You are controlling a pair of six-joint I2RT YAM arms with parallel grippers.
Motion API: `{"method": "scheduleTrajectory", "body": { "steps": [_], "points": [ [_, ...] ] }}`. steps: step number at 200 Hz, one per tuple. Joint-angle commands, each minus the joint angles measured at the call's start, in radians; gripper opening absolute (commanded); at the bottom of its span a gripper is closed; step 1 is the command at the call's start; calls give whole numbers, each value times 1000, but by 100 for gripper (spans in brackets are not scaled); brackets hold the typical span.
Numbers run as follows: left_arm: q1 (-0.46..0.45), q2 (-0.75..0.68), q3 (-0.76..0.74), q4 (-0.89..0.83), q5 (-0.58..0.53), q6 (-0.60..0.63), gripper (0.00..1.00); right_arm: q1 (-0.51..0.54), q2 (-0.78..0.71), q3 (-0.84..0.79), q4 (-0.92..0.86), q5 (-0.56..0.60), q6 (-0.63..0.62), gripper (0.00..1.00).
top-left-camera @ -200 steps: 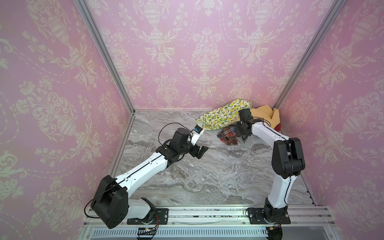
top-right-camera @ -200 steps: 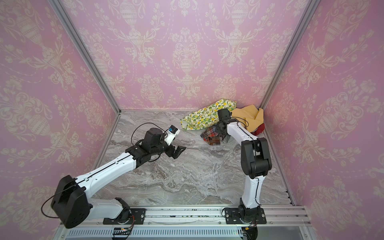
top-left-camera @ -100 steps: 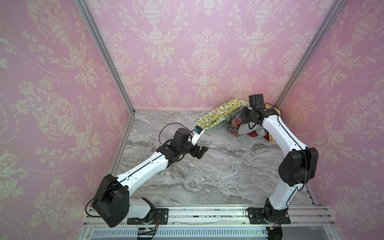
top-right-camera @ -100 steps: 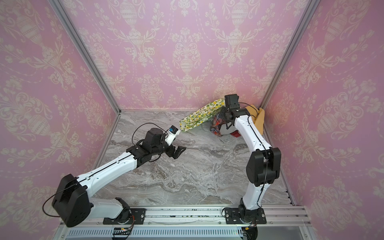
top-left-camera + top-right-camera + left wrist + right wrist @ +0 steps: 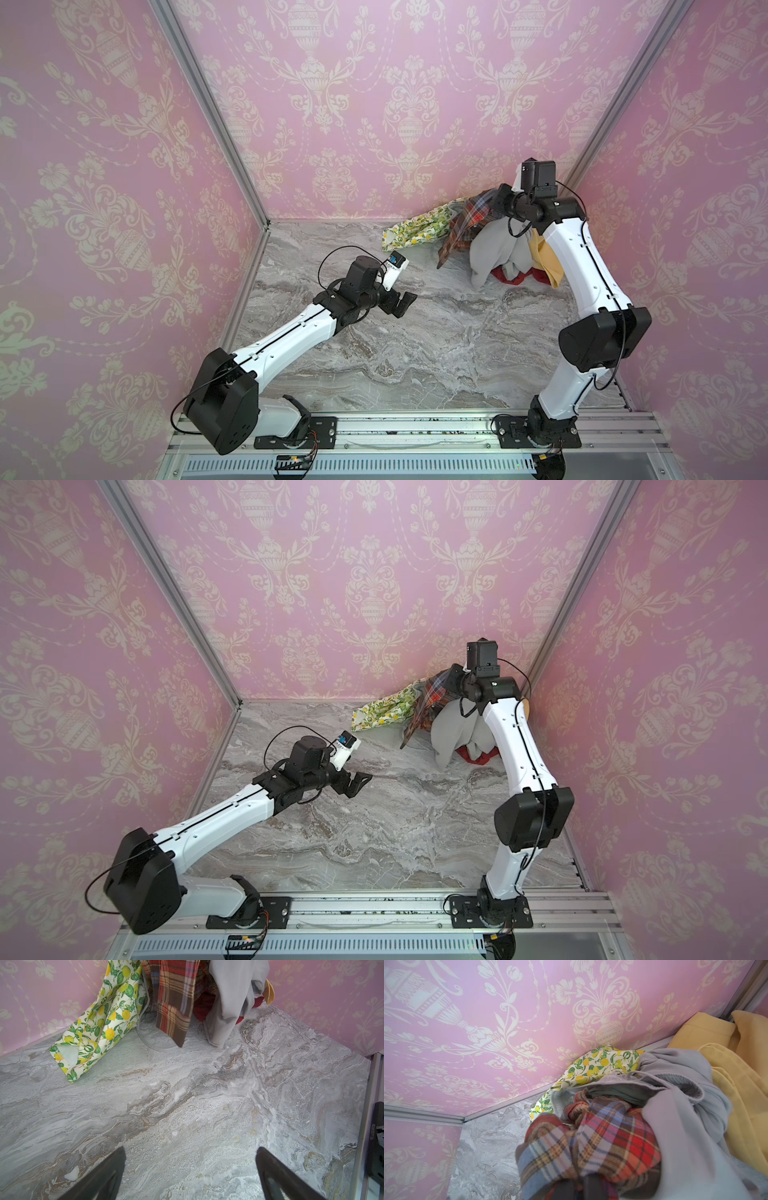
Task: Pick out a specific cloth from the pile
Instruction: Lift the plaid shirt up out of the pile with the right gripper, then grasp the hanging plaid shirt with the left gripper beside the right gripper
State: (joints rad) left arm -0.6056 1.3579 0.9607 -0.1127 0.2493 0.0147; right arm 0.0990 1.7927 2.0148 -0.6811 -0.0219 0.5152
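Because the right end effector [image 5: 498, 202] is clamped on a bunched fold of the plaid cloth [image 5: 463, 226], that cloth hangs from it high over the far right corner of the bench [image 5: 415, 353] in both top views. The high hold serves, in my judgement, to draw it clear of the pile [image 5: 515, 270].

Finding: separation is incomplete. The grey cloth [image 5: 492, 253] hangs from the same point, just right of the plaid cloth. The lemon-print cloth [image 5: 419, 228] slopes from behind it down to the bench on the left. The mustard cloth [image 5: 544, 257] and a small red cloth [image 5: 505, 277] sit lower, beside the right arm.

The left end effector [image 5: 401, 302] hovers over the left middle of the bench, empty, well apart from the pile. It is probably stationed there to restrain or take the strays.

Left wrist view: its fingers [image 5: 108, 1176] stand wide apart with bare bench between them. The plaid cloth's lower corner hangs near the bench; contact cannot be confirmed.

Right wrist view: the plaid cloth is bunched directly ahead and largely hides the jaws. The grey cloth wraps round its far and right sides. Whether it is pinched too or merely draped cannot be told.
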Motion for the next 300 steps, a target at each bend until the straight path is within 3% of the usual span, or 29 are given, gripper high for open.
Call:
{"method": "scheduleTrajectory", "body": {
  "steps": [1,78,133,186,251,300],
  "points": [
    [-3,-6,4,12,-17,19,99,-2,-47,93,96,-53,23,0],
    [-3,-17,1,23,-44,16,99,-3,-117,58,385,-177,115,0],
    [-3,34,65,105,-132,-73,99,56,-175,-21,419,-199,88,0],
    [-3,108,120,338,-209,-152,99,127,-239,-121,420,-193,39,0],
    [-3,170,156,580,-94,-133,99,190,-290,-269,432,-162,3,0],
    [-8,320,274,662,19,-123,99,247,-278,-279,435,-127,3,0]
  ]
}}
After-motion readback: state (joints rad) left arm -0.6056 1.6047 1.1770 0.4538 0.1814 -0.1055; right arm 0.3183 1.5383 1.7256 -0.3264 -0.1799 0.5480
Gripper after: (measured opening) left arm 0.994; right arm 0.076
